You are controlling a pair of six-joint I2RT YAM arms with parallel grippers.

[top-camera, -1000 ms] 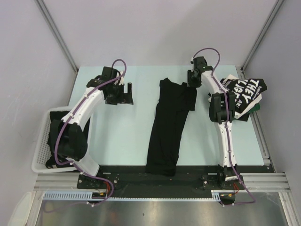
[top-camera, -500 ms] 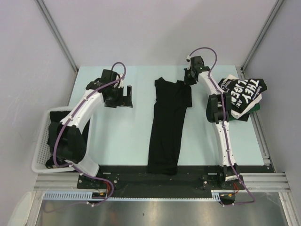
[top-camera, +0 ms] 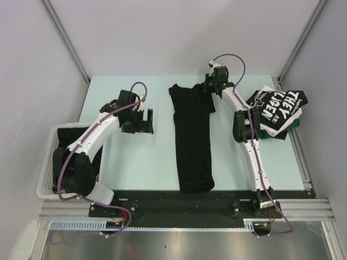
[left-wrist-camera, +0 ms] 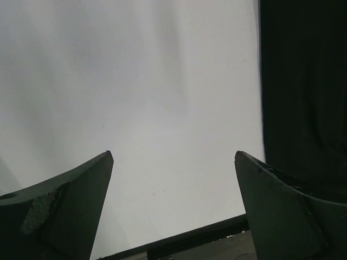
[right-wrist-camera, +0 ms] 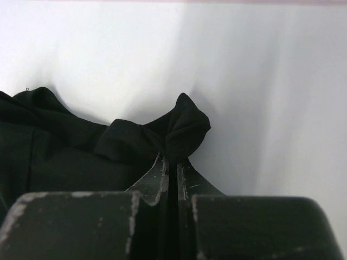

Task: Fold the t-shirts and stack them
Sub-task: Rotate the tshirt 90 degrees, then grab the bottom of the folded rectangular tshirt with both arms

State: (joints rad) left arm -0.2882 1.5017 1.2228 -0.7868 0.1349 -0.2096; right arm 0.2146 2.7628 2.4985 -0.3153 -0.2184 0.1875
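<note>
Straightening shirt | your right gripper [right-wrist-camera: 171, 162] pinched tight on black t-shirt [top-camera: 193, 141] corner bunched ahead of it | left gripper [left-wrist-camera: 173, 168] gaping, empty | pull low, evenly.

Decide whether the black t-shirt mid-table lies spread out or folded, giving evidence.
Folded lengthwise: the black t-shirt forms a long narrow strip, not a spread shirt shape; its far corner is pinched in the shut right claw.

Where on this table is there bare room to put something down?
Bare table lies between the left arm and the long black t-shirt, and a narrower strip lies between that shirt and the right arm. The far right corner is crowded: the lettered t-shirt pile lies beside the right arm, and the right gripper pinches the black shirt.
</note>
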